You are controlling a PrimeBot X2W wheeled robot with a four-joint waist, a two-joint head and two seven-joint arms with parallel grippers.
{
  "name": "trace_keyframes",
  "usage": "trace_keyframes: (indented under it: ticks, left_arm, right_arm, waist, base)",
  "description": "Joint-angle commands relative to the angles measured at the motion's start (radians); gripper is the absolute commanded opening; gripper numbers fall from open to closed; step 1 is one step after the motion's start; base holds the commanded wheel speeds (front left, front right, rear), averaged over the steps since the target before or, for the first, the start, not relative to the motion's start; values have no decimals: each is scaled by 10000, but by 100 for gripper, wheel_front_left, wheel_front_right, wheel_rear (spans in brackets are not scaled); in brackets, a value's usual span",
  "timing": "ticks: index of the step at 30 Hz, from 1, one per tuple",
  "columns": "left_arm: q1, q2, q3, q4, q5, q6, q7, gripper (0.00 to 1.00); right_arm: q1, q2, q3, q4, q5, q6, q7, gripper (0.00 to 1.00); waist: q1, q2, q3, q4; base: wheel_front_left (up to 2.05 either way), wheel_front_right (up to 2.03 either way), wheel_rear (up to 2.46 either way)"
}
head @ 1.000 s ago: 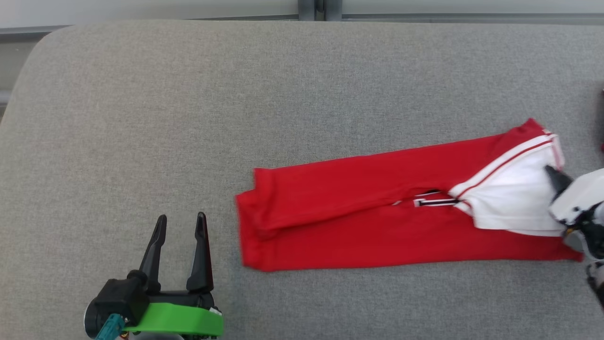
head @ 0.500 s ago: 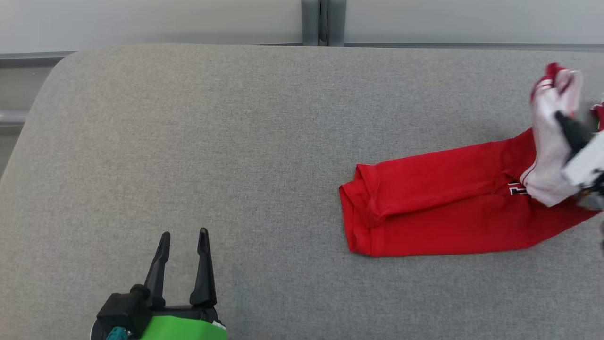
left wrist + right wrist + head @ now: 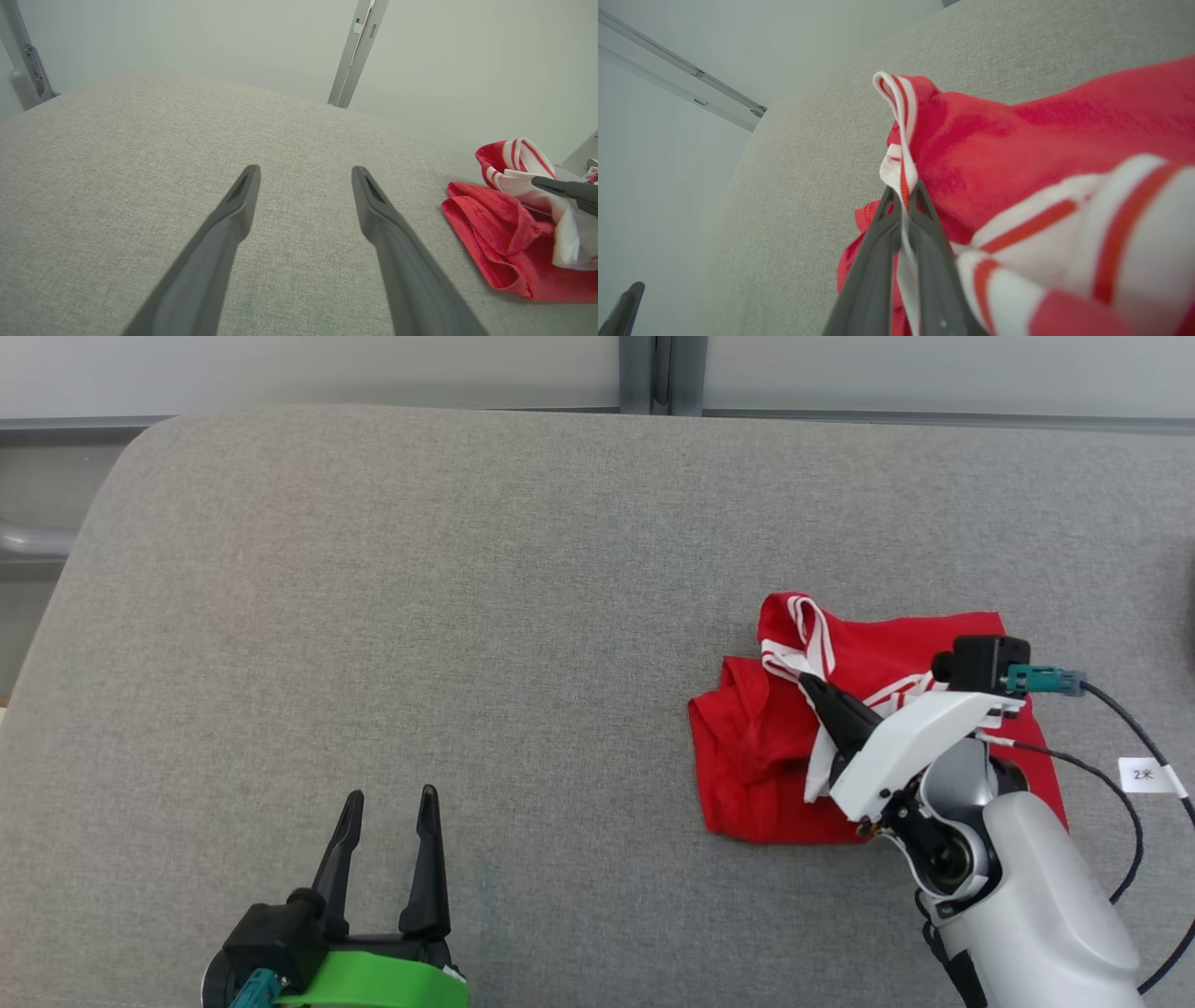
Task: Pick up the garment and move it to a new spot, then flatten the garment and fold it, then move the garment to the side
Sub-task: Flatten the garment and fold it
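The garment [image 3: 775,756] is red with a white, red-striped band and lies bunched on the grey padded table [image 3: 467,616] at the right. My right gripper [image 3: 810,686] is shut on the striped white edge, holding it over the red cloth. In the right wrist view the right gripper [image 3: 902,196] pinches that band between its fingertips, and the garment [image 3: 1017,140] spreads out beyond. My left gripper [image 3: 390,799] stands open over bare table at the lower left, well apart from the cloth. From the left wrist, the left gripper [image 3: 303,172] is open, with the garment [image 3: 495,233] off to the right.
A pale wall with a grey vertical post [image 3: 661,373] runs behind the table. The table's rounded corner [image 3: 131,439] is at the far left. A black cable with a white tag [image 3: 1144,773] trails from my right wrist.
My right gripper has carried the white striped end leftward over the red cloth, doubling the long garment into a shorter bunch. The head camera shifted. My left gripper stays open.
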Motion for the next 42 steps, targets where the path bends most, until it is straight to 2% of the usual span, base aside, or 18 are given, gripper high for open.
trace_keyframes:
  ticks: [1,17,18,21,22,28,32,34,36,38,39,40,42]
  left_arm:
    - [12,18,46,22,55,73,-27,100]
    - [205,17,110,331,225,-61,-28,100]
    - [198,17,102,357,248,-77,-28,100]
    - [164,17,78,436,264,-105,-28,100]
    - [159,17,61,450,260,-116,-28,100]
    - [164,19,57,559,253,-150,-28,100]
    - [309,19,217,581,287,-106,-28,100]
    - [381,19,290,552,298,-105,-28,100]
    - [479,19,425,446,322,-91,-28,100]
    - [561,19,550,351,348,-92,-28,100]
    - [586,19,605,282,371,-106,-28,100]
    - [652,17,695,178,411,-127,-28,100]
    - [736,19,771,156,402,-142,-28,100]
  right_arm:
    - [-43,41,109,115,15,1,-144,0]
    - [-708,57,2219,1437,2213,1,-1778,0]
    - [-802,60,2411,1450,2506,1,-1982,28]
    - [-1052,64,3072,1430,3441,1,-2695,89]
    - [-1106,65,3243,1387,3742,1,-2987,100]
    - [-1130,51,4270,1581,4616,1,-4067,100]
    - [-804,-105,4240,1576,3799,1,-4793,100]
    - [-593,-423,4020,1429,3239,1,-5309,100]
    - [-232,-920,3716,1279,2138,0,-5729,100]
    - [194,-1356,3033,1145,973,1,-5860,100]
    - [391,-1580,2348,784,112,0,-5880,100]
    - [1119,-1585,1140,168,-1111,0,-5864,100]
    - [1823,-1622,202,-448,-2293,1,-5863,100]
  waist:
    - [0,0,-58,49]
    - [0,0,-207,-355]
    - [0,0,-198,-396]
    - [0,0,-194,-503]
    - [0,0,-191,-530]
    - [0,0,-240,-658]
    - [0,0,-320,-770]
    - [0,0,-400,-823]
    - [0,0,-553,-914]
    - [0,0,-711,-995]
    - [0,0,-778,-1030]
    - [0,0,-910,-1082]
    - [0,0,-1048,-1110]
  base:
    - [0,0,0]
    - [0,0,0]
    - [0,0,0]
    - [0,0,0]
    - [0,0,0]
    - [0,0,0]
    - [0,0,0]
    - [0,0,0]
    - [0,0,0]
    - [0,0,0]
    - [0,0,0]
    - [0,0,0]
    - [0,0,0]
